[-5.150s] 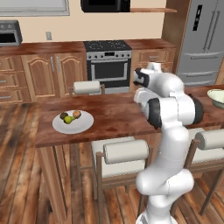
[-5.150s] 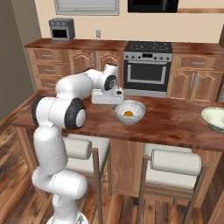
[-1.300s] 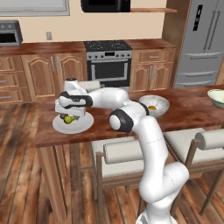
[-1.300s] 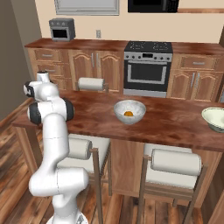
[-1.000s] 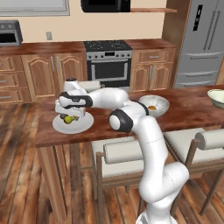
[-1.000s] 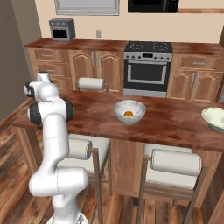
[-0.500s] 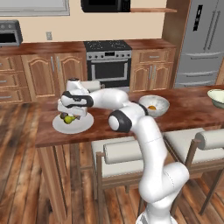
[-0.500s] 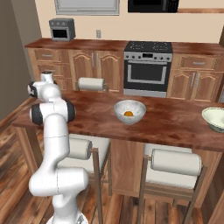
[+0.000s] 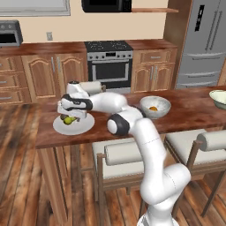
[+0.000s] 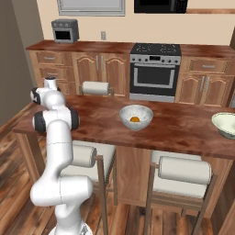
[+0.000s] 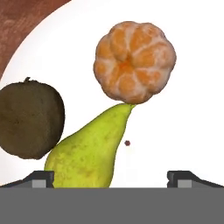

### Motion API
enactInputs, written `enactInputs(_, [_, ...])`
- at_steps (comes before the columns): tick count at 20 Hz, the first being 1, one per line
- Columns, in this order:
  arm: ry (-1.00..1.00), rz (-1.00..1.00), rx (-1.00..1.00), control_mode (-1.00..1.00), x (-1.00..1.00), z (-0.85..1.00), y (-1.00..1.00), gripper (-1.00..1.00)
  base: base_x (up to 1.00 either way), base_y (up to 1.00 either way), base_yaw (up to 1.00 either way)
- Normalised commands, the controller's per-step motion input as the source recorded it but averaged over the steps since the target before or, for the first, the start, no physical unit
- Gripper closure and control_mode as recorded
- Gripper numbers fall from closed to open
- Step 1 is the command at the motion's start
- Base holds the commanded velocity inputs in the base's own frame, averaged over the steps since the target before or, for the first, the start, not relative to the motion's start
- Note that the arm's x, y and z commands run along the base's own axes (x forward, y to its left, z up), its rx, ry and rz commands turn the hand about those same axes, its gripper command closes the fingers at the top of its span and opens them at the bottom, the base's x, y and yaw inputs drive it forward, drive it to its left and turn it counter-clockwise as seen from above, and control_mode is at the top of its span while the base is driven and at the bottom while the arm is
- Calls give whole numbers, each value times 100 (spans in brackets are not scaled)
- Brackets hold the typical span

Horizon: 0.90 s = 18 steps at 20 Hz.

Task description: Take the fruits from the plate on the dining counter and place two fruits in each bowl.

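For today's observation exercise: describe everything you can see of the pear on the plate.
The pear is yellow-green with faint brownish speckling and looks smooth-skinned. It lies on its side on the pale plate, its narrow tip meeting the peeled tan-orange fruit. Its broad end sits against the dark olive-brown fruit, nearest the open pincer.

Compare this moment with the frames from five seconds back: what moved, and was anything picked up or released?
The arm swung from the near bowl across the dining counter to the plate, and has eased down over it in the last second. The tool hangs open above the pear; nothing is grasped. Unchanged: pear, dark fruit and peeled orange fruit on the plate, one orange fruit in the near bowl.
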Motion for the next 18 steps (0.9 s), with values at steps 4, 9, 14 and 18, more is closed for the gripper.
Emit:
enactInputs(4, [0,0,0,-100,13,-2,22,-100,0,0,0])
enactInputs(9, [0,0,0,-100,0,0,3,-100,0,0,0])
enactInputs(14, [-5,0,3,-100,-6,1,0,-100,0,0,0])
enactInputs(18, [-8,0,5,-100,-3,-3,0,-100,0,0,0])
